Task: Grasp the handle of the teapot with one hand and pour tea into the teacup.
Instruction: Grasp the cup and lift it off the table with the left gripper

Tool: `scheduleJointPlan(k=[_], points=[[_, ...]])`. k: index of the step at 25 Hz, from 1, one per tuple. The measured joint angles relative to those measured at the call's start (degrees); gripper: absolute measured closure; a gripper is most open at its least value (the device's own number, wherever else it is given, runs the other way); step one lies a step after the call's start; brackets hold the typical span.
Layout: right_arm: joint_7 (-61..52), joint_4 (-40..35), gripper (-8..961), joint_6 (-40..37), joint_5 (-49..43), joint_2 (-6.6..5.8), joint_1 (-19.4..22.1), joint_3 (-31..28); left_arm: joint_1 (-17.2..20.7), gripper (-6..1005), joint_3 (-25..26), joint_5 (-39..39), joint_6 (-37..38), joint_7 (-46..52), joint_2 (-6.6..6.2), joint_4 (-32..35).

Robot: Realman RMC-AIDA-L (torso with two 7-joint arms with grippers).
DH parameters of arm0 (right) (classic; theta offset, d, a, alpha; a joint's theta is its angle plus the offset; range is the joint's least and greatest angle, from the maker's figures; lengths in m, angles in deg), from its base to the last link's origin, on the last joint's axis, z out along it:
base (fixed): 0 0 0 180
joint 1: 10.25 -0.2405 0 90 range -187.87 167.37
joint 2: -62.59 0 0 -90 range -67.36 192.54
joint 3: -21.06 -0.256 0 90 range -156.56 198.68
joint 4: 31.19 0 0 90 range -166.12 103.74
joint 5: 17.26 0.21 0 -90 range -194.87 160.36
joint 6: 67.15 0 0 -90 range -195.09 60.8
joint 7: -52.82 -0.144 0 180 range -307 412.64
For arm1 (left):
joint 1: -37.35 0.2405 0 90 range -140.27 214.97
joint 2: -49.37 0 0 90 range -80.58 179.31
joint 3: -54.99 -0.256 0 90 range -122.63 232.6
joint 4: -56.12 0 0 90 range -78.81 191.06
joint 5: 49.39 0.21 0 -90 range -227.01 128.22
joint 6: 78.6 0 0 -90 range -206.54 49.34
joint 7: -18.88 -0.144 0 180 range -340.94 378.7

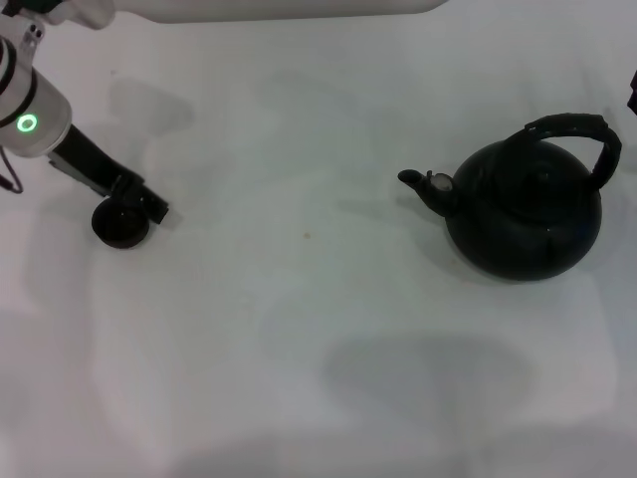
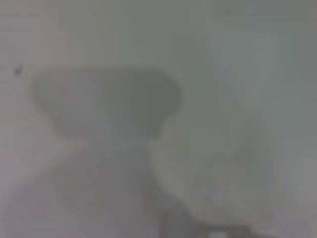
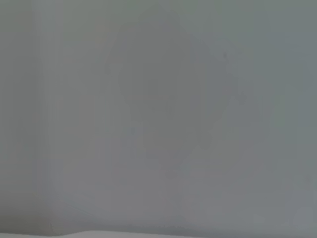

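Note:
The teapot is a large round matte-black pot standing upright on the white table at the right. Its short spout has a silvery spot and points left. The ribbed black hoop handle arches over its top, and nothing holds it. The small black teacup sits far left on the table. My left gripper is right at the teacup's far rim, touching or overlapping it. The right gripper is out of view. No tea shows.
The white table runs wide between teacup and teapot. A dark sliver at the right edge may be part of the right arm. Both wrist views show only pale table surface and soft shadows.

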Motion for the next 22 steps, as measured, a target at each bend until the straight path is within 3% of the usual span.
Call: scheduleJointPlan(k=[9, 22], points=[[0.2, -0.04, 77, -0.15, 0.0, 0.0, -0.05, -0.17, -0.65, 108, -0.29, 1.99, 1.21, 0.96, 1.02, 0.0], [0.3, 0.35, 77, -0.12, 0.0, -0.07, -0.47, -0.27, -1.23, 109, -0.03, 2.89, 3.58, 2.4, 1.13, -0.09]])
